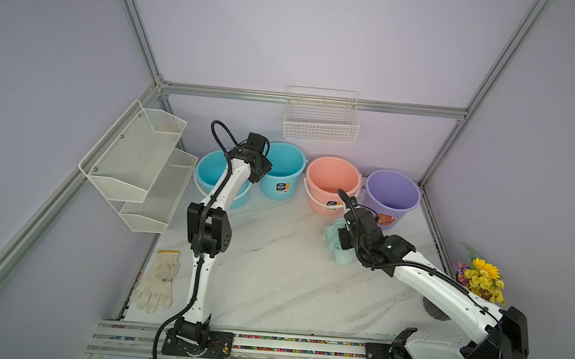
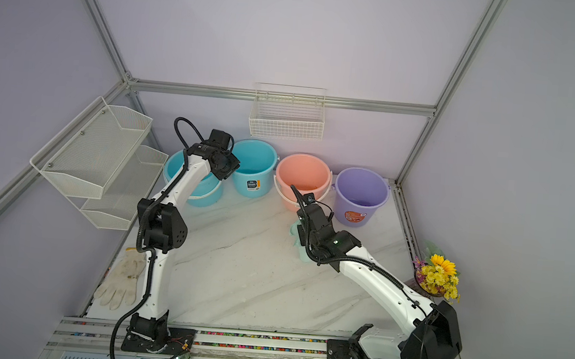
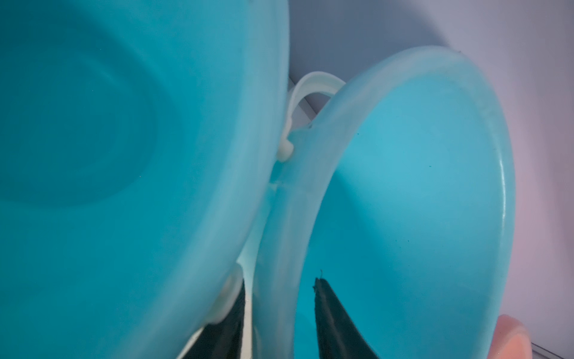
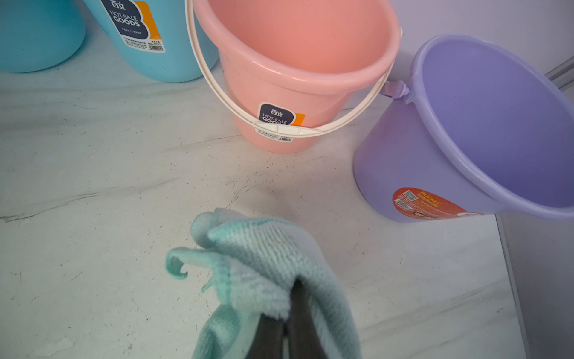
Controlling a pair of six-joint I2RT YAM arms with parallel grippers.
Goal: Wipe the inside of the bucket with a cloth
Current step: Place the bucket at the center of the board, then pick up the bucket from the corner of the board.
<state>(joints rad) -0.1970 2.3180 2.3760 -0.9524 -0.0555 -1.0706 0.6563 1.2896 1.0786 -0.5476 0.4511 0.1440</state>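
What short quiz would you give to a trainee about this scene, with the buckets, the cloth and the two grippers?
1. True or false: the right gripper is shut on the white work glove.
2. How many buckets stand on the marble table? A) two B) three C) four
3. Fill in: the left gripper has a finger on each side of the rim of a ___ bucket.
Key: 1 false: it holds the mint-green cloth. 2 C: labelled blue bucket, other blue bucket, pink bucket, purple bucket. 3 blue.
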